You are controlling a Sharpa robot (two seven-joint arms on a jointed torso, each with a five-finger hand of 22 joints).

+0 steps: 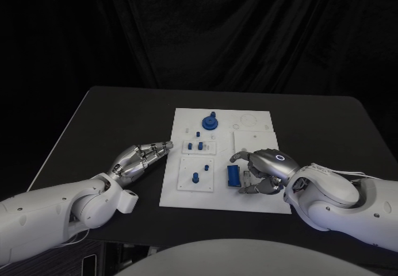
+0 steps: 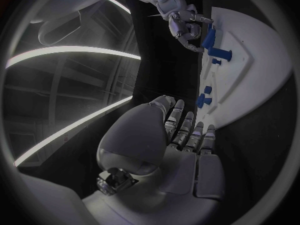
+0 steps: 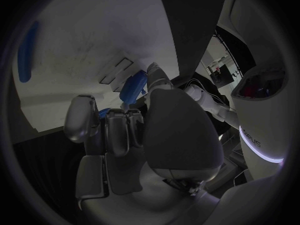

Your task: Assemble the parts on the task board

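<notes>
**Op:** Holding the right hand over the near end of the flat white plastic task board, I had its fingers curled round a small blue cylindrical part. In the right wrist view that blue piece sat right at the fingertips, not yet pinched, as far as I could judge.

**Second:** And the left?

**Op:** My left hand lay just off the board's edge, fingers nearly straight and close together, holding nothing.

**Second:** How would the part handle?

**Op:** I judged it light, rigid and smooth, so apt to slip or twist. I'd have taken it by its sides, mid-length, with modest pressure. Other blue pegs stood ahead of the fingers.
</notes>
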